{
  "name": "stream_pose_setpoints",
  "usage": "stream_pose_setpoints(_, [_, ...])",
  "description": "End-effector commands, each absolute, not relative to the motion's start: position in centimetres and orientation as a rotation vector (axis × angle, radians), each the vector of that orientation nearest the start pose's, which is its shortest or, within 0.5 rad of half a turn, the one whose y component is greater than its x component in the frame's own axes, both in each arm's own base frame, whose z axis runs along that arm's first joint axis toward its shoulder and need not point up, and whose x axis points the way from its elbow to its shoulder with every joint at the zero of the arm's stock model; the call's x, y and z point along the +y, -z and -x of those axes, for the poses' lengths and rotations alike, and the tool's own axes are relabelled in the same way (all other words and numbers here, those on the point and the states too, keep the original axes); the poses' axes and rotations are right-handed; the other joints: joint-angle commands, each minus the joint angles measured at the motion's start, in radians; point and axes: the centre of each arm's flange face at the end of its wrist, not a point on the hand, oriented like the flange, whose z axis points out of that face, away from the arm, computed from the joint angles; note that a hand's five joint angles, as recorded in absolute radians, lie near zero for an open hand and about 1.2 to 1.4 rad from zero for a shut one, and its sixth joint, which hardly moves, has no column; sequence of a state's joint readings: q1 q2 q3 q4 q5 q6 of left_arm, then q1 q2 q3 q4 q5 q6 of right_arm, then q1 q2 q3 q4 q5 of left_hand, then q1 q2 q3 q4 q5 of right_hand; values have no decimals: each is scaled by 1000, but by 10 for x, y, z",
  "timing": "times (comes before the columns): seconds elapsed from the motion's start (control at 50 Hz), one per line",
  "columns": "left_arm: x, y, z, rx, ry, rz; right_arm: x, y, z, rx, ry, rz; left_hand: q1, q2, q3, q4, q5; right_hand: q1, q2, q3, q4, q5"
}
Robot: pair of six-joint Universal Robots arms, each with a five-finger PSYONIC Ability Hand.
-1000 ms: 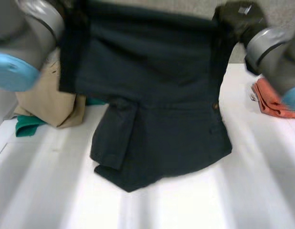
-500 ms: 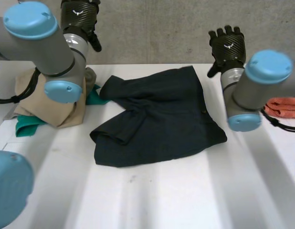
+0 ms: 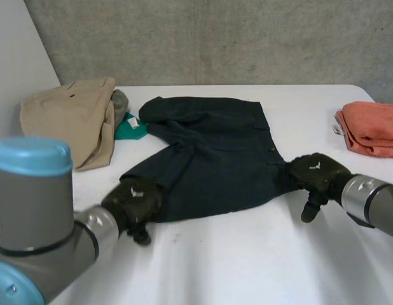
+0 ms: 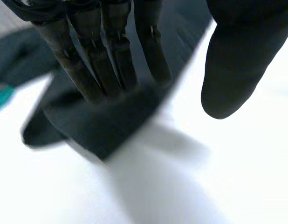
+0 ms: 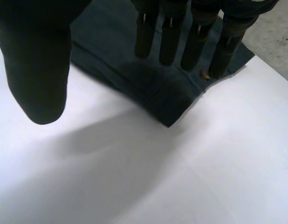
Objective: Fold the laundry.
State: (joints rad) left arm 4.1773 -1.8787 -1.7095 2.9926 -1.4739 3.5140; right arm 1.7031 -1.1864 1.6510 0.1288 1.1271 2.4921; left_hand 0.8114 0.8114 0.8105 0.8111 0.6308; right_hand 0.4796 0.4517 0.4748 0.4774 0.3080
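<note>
Dark garment [image 3: 215, 152]; wrist views: left hand [image 4: 111, 51], right hand [image 5: 37, 60] seemingly uncurled.

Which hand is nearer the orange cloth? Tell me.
Right. The right hand sits at the corner of the dark garment facing the orange cloth; the left hand at its opposite near corner, farther off.

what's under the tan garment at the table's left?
A green cloth and a grey cloth stick out from under the tan garment, on its side toward the dark shorts. How far they run beneath is covered.
</note>
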Motion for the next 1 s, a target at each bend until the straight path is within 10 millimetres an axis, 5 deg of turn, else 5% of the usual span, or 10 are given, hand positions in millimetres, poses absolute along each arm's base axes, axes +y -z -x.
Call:
stream_pose_setpoints(0.02, [-191, -153, 264, 2601, 1467, -1278, -284, -147, -211, 2203, 1568, 1299, -51, -51, -50, -51, -45, 115, 143, 120, 117, 112])
stream_pose_setpoints(0.32, [-245, -137, 281, 2383, 1629, -1191, -307, -119, -237, 2053, 1742, 1293, -260, -260, -259, -260, -254, 126, 154, 131, 129, 124])
stream_pose_setpoints(0.46, [-262, -131, 290, 2252, 1646, -1235, -320, -116, -246, 2041, 1813, 1267, -225, -225, -224, -225, -219, 420, 448, 425, 422, 417])
stream_pose_setpoints(0.56, [-272, -142, 298, 2155, 1738, -1219, -326, -111, -251, 2073, 1839, 1254, -114, -114, -113, -114, -108, 916, 944, 921, 918, 913])
stream_pose_setpoints(0.82, [-255, -175, 292, 2153, 1849, -1137, -325, -123, -253, 2101, 1815, 1190, -55, -55, -54, -55, -49, 917, 945, 921, 919, 914])
stream_pose_setpoints(1.0, [-256, -178, 278, 2217, 1837, -1070, -324, -128, -253, 2110, 1798, 1157, -108, -108, -107, -107, -102, 917, 945, 921, 919, 914])
